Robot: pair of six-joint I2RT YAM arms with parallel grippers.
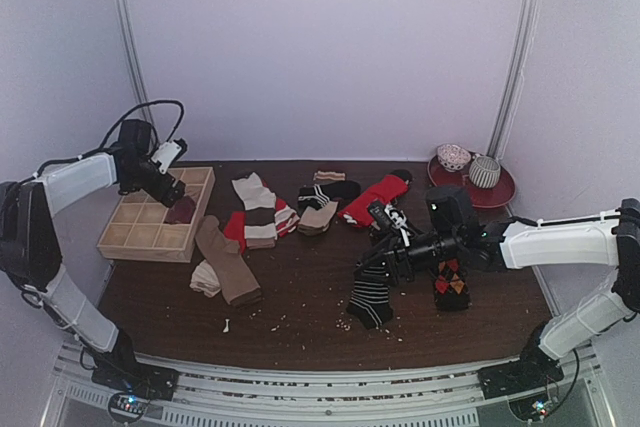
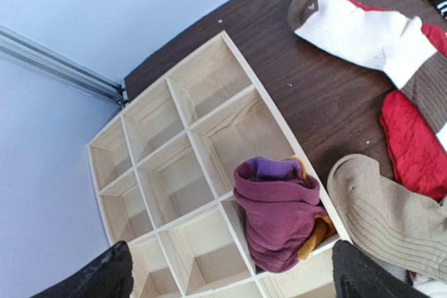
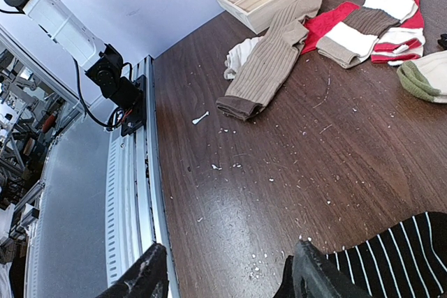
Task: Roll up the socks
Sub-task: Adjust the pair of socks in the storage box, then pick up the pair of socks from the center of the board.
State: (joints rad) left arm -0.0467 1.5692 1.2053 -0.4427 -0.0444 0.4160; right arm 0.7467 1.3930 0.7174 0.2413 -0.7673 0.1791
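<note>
Magenta rolled sock sits stowed in the five-o'clock cell of the wooden tray, under the wide-spread left gripper. The right gripper, jaws parted, is poised beside the striped sock, likely for pickup.

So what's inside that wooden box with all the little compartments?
One rolled magenta-purple sock with an orange toe sits in a compartment of the wooden box, on the side nearest the loose socks. The other visible compartments look empty. Whatever lies beneath the roll is covered.
</note>
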